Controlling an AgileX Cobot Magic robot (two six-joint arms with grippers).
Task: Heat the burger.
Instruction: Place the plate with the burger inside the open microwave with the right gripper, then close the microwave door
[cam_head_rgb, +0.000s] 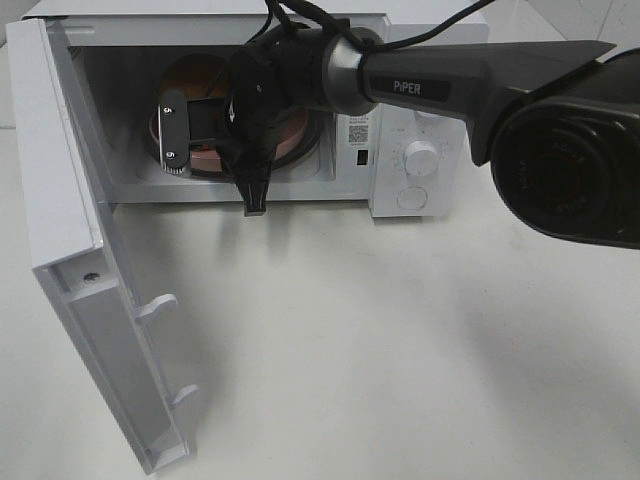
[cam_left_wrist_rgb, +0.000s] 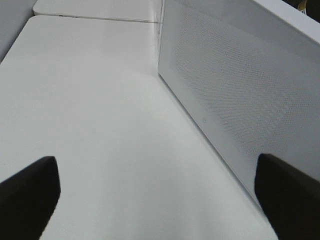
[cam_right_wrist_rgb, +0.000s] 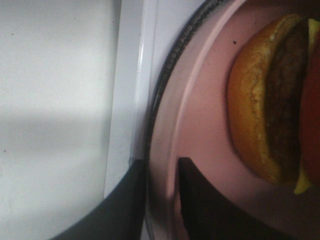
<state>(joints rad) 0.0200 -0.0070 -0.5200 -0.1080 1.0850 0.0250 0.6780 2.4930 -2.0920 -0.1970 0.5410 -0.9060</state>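
Observation:
The burger (cam_right_wrist_rgb: 270, 100) stands on a round pink plate (cam_right_wrist_rgb: 200, 100) inside the open microwave (cam_head_rgb: 400, 110). Golden bun, dark patty, red tomato and a bit of yellow cheese show. In the high view only its brown top (cam_head_rgb: 200, 80) peeks out behind my right wrist. My right gripper (cam_right_wrist_rgb: 162, 205) reaches into the oven at the plate's front rim (cam_head_rgb: 295, 140). Its fingers stand either side of that rim, slightly parted, so it is open (cam_head_rgb: 253, 190). My left gripper (cam_left_wrist_rgb: 160, 210) is wide open over bare table beside the microwave's perforated side wall (cam_left_wrist_rgb: 240, 100), holding nothing.
The microwave door (cam_head_rgb: 90, 300) swings out to the left toward the table's front. Two white knobs (cam_head_rgb: 420, 158) sit on the panel right of the cavity. The right arm's dark links (cam_head_rgb: 560, 110) span the upper right. White table (cam_head_rgb: 380, 340) lies in front.

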